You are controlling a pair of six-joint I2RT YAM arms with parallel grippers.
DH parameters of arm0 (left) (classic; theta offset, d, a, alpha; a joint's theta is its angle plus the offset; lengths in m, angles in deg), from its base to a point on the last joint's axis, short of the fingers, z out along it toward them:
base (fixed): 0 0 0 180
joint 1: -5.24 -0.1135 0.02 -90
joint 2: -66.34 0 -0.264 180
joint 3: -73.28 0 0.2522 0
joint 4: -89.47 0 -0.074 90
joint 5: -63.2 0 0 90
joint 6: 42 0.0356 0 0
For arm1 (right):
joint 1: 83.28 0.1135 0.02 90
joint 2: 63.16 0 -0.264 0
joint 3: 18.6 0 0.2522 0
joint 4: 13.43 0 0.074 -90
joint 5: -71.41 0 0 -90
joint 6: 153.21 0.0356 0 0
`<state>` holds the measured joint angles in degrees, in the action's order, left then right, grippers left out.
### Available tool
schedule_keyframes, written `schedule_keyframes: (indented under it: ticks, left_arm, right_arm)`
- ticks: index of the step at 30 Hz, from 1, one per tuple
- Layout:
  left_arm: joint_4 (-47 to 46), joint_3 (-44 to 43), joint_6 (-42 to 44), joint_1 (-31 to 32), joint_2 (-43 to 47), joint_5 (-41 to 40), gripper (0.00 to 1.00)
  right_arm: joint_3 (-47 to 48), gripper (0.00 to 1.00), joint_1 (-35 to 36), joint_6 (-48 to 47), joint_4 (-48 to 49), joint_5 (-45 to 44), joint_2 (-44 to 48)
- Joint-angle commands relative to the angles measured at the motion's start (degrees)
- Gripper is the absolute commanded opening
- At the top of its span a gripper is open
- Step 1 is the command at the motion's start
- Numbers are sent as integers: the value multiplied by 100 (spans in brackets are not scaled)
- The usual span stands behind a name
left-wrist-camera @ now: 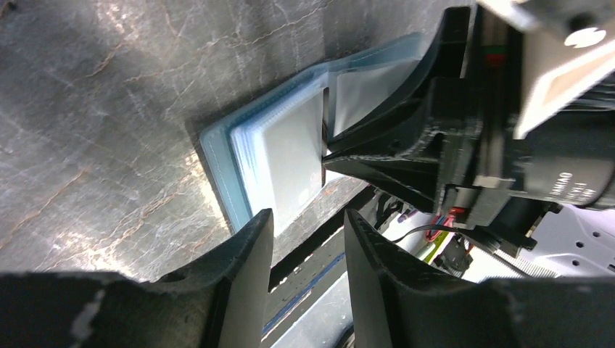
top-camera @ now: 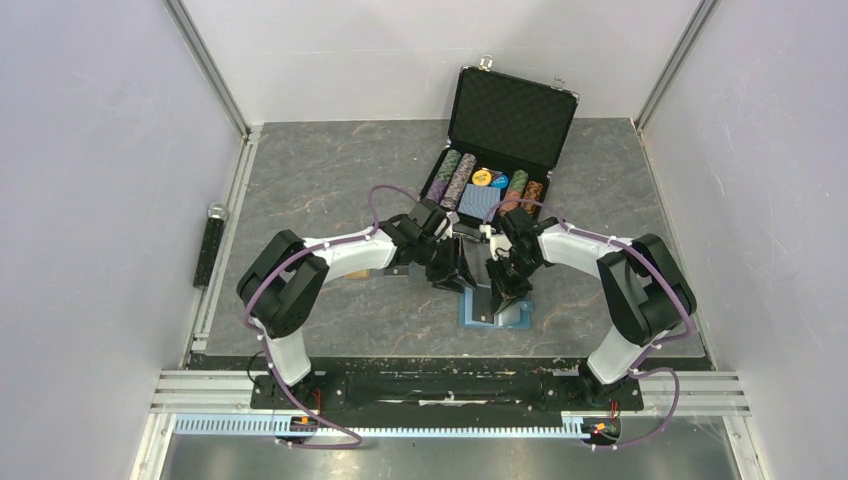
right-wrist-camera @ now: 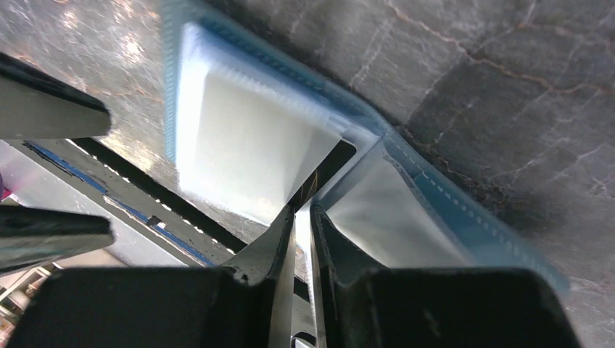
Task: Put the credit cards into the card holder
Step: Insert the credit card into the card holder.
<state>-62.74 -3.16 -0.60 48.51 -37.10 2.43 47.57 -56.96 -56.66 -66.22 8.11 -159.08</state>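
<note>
The teal-blue card holder [top-camera: 518, 318] lies open and flat on the table, its pale pocketed inside facing up. It also shows in the left wrist view [left-wrist-camera: 217, 156] and the right wrist view [right-wrist-camera: 464, 217]. My right gripper [top-camera: 503, 292] stands over the holder's middle fold, shut on a thin card seen edge-on [right-wrist-camera: 302, 232]; the card's lower edge meets the fold [left-wrist-camera: 323, 138]. My left gripper [top-camera: 456, 276] is open and empty [left-wrist-camera: 308, 232], just left of the holder. A pale card [top-camera: 378, 272] lies on the table under my left forearm.
A big black metal-edged case [top-camera: 512, 115] stands open at the back, with rows of poker chips [top-camera: 455, 175] and a blue patterned deck [top-camera: 478, 204]. A black bar [top-camera: 210, 248] lies on the left rail. The table's front edge [left-wrist-camera: 319, 243] is close to the holder.
</note>
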Motion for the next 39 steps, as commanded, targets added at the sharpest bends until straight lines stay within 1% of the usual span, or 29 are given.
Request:
schedule_keyframes:
  ticks: [1, 8, 14, 26, 39]
  left_arm:
    - [-486, 28, -361, 33, 37, 196, 47]
    - [-655, 19, -431, 76, -45, 293, 47]
    - [-642, 28, -457, 106, -114, 313, 44]
    - [-594, -87, -479, 183, -464, 407, 45]
    - [-594, -267, -389, 287, -581, 470, 33]
  right_arm:
    - [-209, 14, -32, -74, 173, -264, 132]
    - [-213, 14, -31, -94, 185, -280, 106]
    - [-227, 13, -36, -101, 185, -279, 91]
    - [-248, 13, -43, -85, 185, -275, 107]
    - [-239, 13, -34, -81, 187, -257, 90]
